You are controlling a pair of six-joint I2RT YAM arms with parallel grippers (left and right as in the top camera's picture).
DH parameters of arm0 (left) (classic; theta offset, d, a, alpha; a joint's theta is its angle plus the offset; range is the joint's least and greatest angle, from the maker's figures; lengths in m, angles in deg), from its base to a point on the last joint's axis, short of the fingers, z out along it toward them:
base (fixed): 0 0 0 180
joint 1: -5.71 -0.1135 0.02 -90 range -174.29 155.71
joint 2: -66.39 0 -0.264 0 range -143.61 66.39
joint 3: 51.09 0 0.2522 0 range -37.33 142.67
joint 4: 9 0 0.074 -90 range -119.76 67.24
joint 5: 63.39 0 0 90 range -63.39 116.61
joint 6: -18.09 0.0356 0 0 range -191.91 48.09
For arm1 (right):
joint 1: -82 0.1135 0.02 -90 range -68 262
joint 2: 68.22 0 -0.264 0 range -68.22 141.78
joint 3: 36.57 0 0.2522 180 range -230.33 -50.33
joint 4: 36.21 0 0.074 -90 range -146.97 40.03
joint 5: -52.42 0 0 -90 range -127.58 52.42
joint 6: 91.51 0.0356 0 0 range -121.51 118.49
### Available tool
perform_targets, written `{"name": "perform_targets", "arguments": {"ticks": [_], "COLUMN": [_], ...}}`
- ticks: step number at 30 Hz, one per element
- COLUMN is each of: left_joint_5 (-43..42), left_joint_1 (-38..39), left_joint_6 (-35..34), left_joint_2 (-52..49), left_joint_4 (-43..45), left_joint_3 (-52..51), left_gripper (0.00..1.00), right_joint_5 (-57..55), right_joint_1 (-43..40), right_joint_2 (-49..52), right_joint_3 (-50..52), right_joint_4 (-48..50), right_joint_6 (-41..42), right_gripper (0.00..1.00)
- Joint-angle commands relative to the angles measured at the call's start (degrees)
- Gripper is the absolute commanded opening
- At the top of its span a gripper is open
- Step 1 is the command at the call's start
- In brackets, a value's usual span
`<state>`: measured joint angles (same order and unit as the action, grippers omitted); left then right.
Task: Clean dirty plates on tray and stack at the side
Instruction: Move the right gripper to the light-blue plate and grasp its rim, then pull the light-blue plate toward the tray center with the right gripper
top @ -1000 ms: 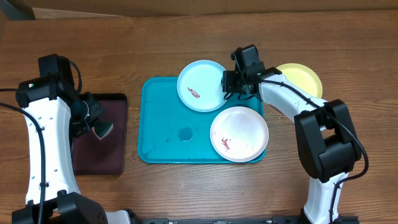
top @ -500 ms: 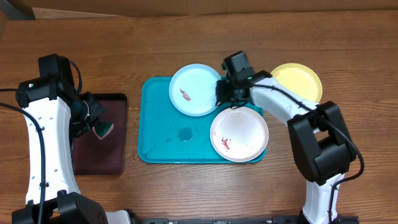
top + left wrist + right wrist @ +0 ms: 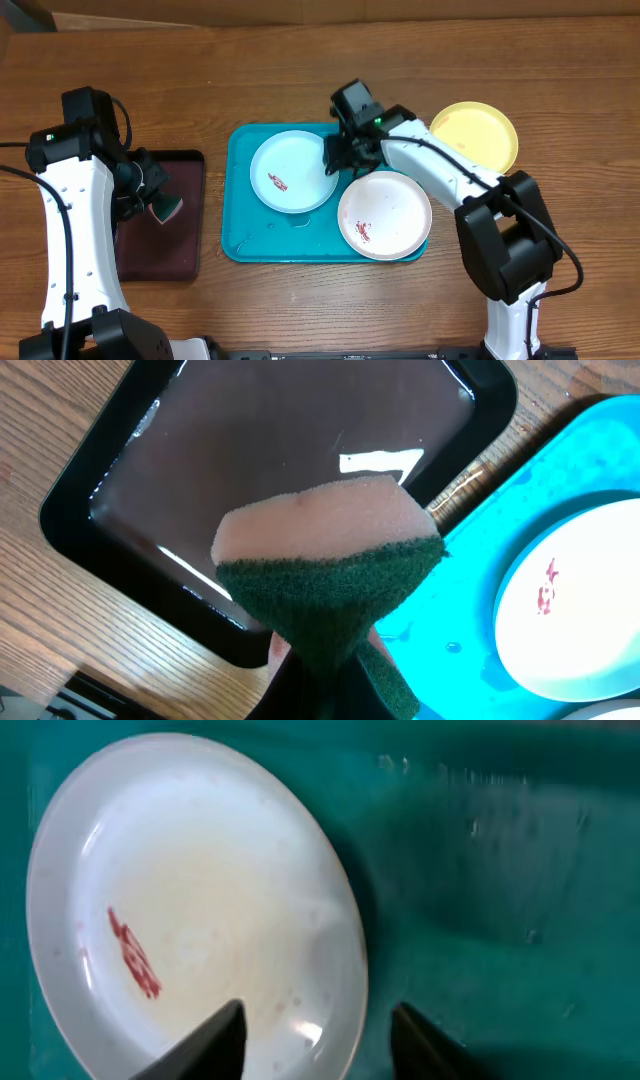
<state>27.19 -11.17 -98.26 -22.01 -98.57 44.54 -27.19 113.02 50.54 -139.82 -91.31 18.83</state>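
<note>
The light blue plate with a red smear lies on the teal tray, at its upper middle. The white plate, also smeared, lies on the tray's right end. The yellow-green plate lies on the table to the right of the tray. My right gripper is open; in the right wrist view its fingers straddle the right rim of the blue plate. My left gripper is shut on a green and peach sponge above the dark tray.
The dark maroon tray lies left of the teal tray, a narrow strip of wood between them. Water drops and a wet patch sit on the teal tray's floor. A cardboard edge runs along the table's back.
My right gripper has moved left along the tray and the blue plate has slid left with it, away from the tray's upper edge. The left arm has not moved.
</note>
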Motion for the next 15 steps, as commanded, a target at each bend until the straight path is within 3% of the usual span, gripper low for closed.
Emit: {"name": "perform_targets", "arguments": {"ticks": [1,15], "left_joint_5": [-0.6,-0.7], "left_joint_1": [0.0,0.0], "left_joint_6": [1.1,1.1], "left_joint_2": [0.0,0.0], "left_joint_4": [0.0,0.0], "left_joint_3": [-0.2,-0.2], "left_gripper": [0.04,0.04], "right_joint_5": [-3.1,-3.0], "right_joint_1": [-1.9,0.4], "right_joint_2": [-2.0,5.6], "right_joint_3": [-1.9,-1.7], "right_joint_4": [1.1,5.2], "right_joint_6": [-0.4,-7.2], "right_gripper": [0.53,0.47]}}
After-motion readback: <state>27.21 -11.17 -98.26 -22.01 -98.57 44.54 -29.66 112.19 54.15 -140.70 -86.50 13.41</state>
